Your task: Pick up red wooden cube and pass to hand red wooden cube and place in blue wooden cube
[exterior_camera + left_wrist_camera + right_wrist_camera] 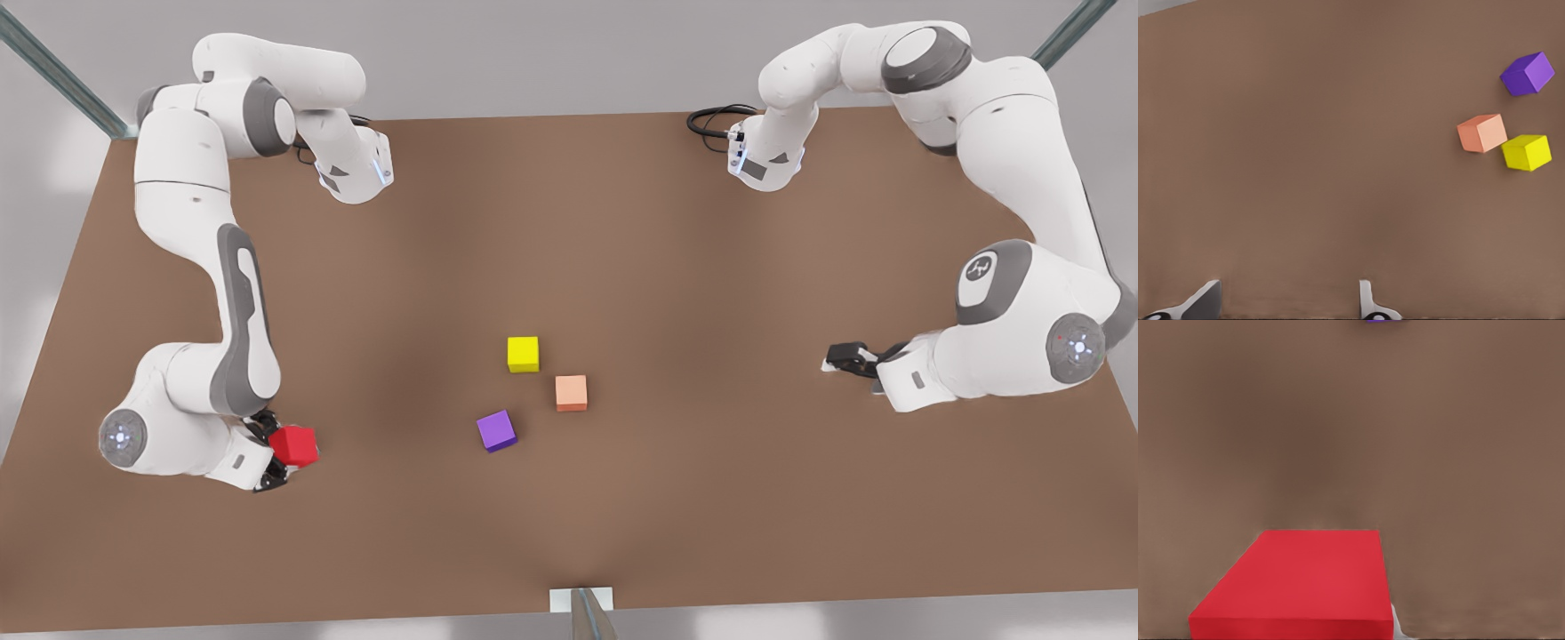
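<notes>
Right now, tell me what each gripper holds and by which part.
The right gripper grips the small bright red cube by two opposite side faces. The left gripper, on the front view's right, is open and holds nothing.

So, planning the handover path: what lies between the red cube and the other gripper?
In the front view, the purple cube, peach cube and yellow cube lie between the red cube, in the right gripper, and the left gripper; otherwise bare table.

Three cubes (523, 354) clustered mid-table (711, 498); fourth cube (294, 445) apparently within gripper (277, 452), front view's left
</notes>
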Controlling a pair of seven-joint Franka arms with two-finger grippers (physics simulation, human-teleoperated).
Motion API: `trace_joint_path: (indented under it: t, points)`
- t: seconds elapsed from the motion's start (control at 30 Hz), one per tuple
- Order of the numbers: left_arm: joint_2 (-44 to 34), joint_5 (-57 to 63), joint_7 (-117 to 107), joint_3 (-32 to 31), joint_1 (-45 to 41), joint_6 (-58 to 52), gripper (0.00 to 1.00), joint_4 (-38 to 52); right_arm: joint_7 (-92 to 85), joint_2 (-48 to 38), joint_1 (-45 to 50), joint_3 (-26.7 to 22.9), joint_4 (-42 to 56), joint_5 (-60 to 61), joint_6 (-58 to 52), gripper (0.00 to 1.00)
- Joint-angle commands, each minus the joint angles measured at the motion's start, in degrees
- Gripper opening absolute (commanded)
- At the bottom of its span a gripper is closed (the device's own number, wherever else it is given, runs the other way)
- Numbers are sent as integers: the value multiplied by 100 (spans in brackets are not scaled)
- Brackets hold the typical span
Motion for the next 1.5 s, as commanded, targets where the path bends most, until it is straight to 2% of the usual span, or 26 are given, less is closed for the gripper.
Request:
trace_joint_path:
  t: [0.0,0.03,0.1,0.17,0.23,0.4,0.73,0.8,0.83,1.47]
  points:
    - [-1624,-1533,-495,3373,-1952,-127,100,-1058,1873,-3,79,-39,-79,-1323,1162,65]
    - [-2416,-2459,-336,5232,-3281,464,100,-2043,1987,-3,70,-48,-149,-1358,1268,65]
    - [-2567,-2548,-565,5261,-3512,114,100,-2010,2286,23,70,-39,-315,-1420,1382,65]
    - [-2401,-2601,-494,5200,-3433,210,100,-1922,2602,-126,53,-30,-772,-1420,1426,65]
    - [-2278,-2758,-503,5200,-3424,272,100,-1914,2656,-301,9,-30,-1405,-1359,1988,66]
    - [-2277,-3119,-485,5200,-3389,157,100,-1773,2664,-539,-123,-30,-2179,-1341,2551,66]
    - [-2251,-3322,-468,5200,-3143,131,100,-1808,2664,-557,-141,-22,-2417,-1218,2745,66]
    - [-2260,-3322,-476,5200,-3151,34,100,-1808,2664,-530,-141,-22,-2425,-1192,2754,72]
    - [-2251,-3322,-476,5200,-3143,34,100,-1808,2699,-530,-141,-22,-2425,-1148,2754,100]
    - [-2233,-3410,-476,5200,-3055,8,100,-1817,2401,-812,-220,-4,-2760,-532,2156,100]
